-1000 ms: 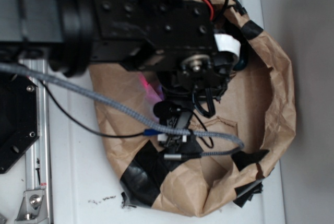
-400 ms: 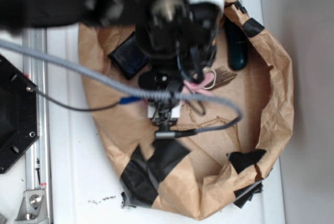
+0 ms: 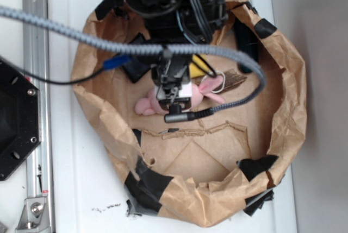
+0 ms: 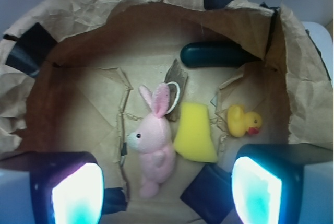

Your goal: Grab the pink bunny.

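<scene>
Wrist view: pink bunny (image 4: 155, 148) lies on its side on the floor of the brown paper bag (image 4: 73, 10), ears pointing far, feet near, white loop (image 4: 174, 92) at the ear tips. Yellow sponge (image 4: 194, 133) touches its right side. Yellow rubber duck (image 4: 243, 121) sits further right, apart from the bunny, against the bag wall. Dark oblong object (image 4: 214, 55) lies at the far side, and a dark flat piece (image 4: 206, 198) is near right, partly cut off.

Gripper (image 4: 167, 192) hangs above the bunny with its fingers (image 4: 75, 192) spread wide apart, nothing between them. The bunny sits in the gap, nearer the left finger.

Exterior view: arm covers the upper middle of the bag (image 3: 283, 108), which sits on the white desk (image 3: 70, 189); bunny (image 3: 204, 90) shows only as pink bits either side of the gripper (image 3: 173, 100).

Judgement: pre-grasp hover, spread wide to straddle the body. A straight drop should work, but the sponge touching the bunny may get pinched too, so a small shift left could help. Soft plush should squash easily.
</scene>
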